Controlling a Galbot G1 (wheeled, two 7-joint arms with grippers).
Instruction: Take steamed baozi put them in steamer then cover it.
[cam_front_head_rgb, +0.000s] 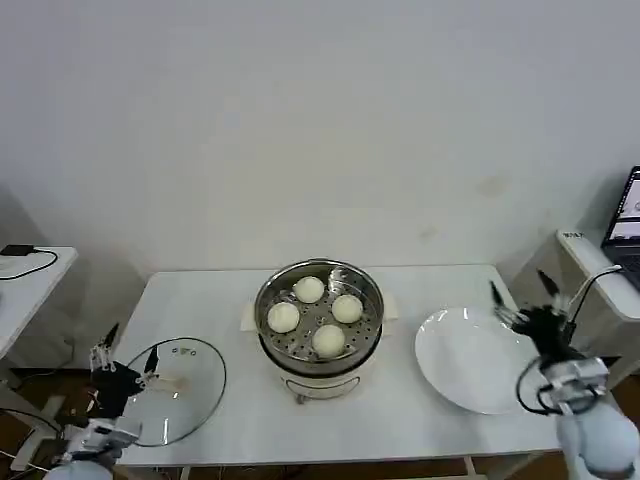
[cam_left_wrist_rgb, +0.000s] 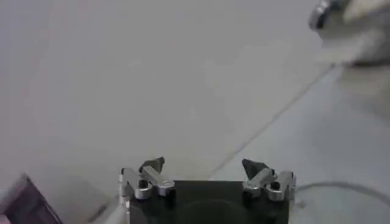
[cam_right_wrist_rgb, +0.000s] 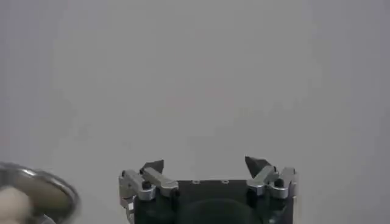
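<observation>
The steamer (cam_front_head_rgb: 320, 322), a shiny steel pot with white handles, stands uncovered at the table's middle. Several pale steamed baozi (cam_front_head_rgb: 329, 340) lie on its perforated tray. The cover (cam_front_head_rgb: 178, 388), a clear glass lid with a cream handle, lies flat on the table left of the pot. My left gripper (cam_front_head_rgb: 128, 355) hovers open over the cover's left edge, nothing between its fingers (cam_left_wrist_rgb: 203, 165). My right gripper (cam_front_head_rgb: 520, 292) is open and empty (cam_right_wrist_rgb: 204, 164) above the far right side of the table. The steamer's rim (cam_right_wrist_rgb: 42, 190) with one baozi (cam_right_wrist_rgb: 11, 204) appears in the right wrist view.
An empty flat white plate (cam_front_head_rgb: 470, 360) lies right of the steamer, below my right gripper. A side table with a black device and cable (cam_front_head_rgb: 20, 252) stands far left. A laptop (cam_front_head_rgb: 628, 225) sits on a white stand at the far right.
</observation>
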